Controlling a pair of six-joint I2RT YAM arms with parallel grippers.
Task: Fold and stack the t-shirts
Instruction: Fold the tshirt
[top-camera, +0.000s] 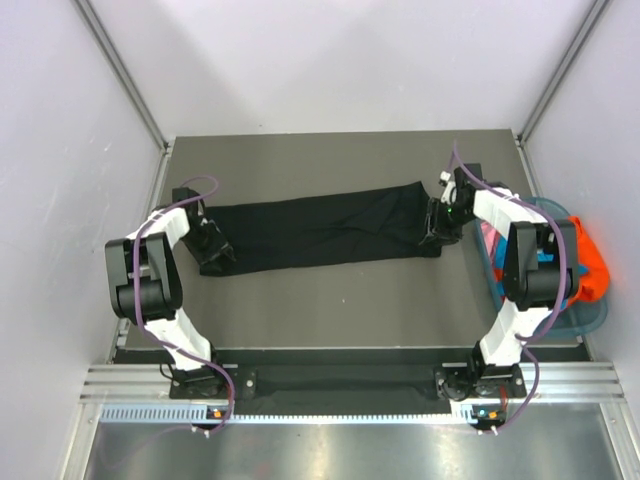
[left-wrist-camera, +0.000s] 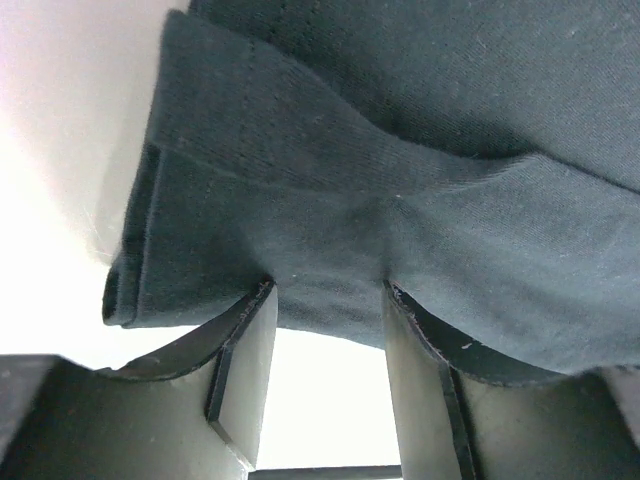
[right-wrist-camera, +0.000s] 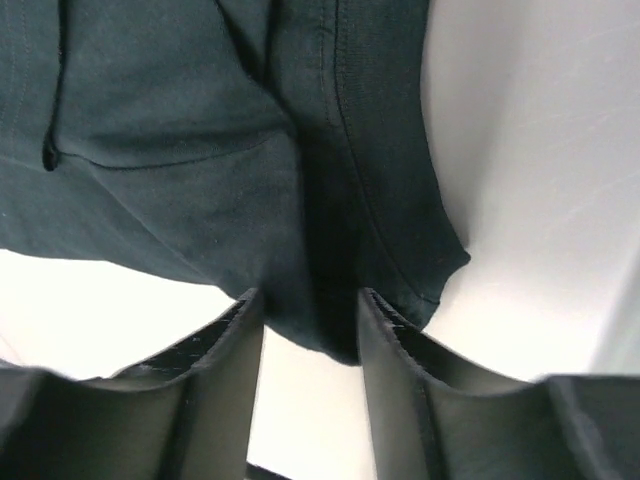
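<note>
The black t-shirt (top-camera: 320, 230) lies on the grey table as a long narrow strip running left to right. My left gripper (top-camera: 215, 250) is down at the strip's left end. In the left wrist view its jaws (left-wrist-camera: 328, 285) stand apart, and the hemmed cloth (left-wrist-camera: 330, 190) spans the gap at the tips. My right gripper (top-camera: 437, 232) is at the strip's right end, also open (right-wrist-camera: 310, 295), with a dark fold of the shirt (right-wrist-camera: 320, 230) hanging between its fingers. Orange (top-camera: 592, 262) and pink (top-camera: 488, 235) t-shirts show in the basket at the right.
A translucent blue-green basket (top-camera: 590, 318) stands at the table's right edge, close behind the right arm. The enclosure's white walls rise on three sides. Both arm bases sit on the rail at the near edge.
</note>
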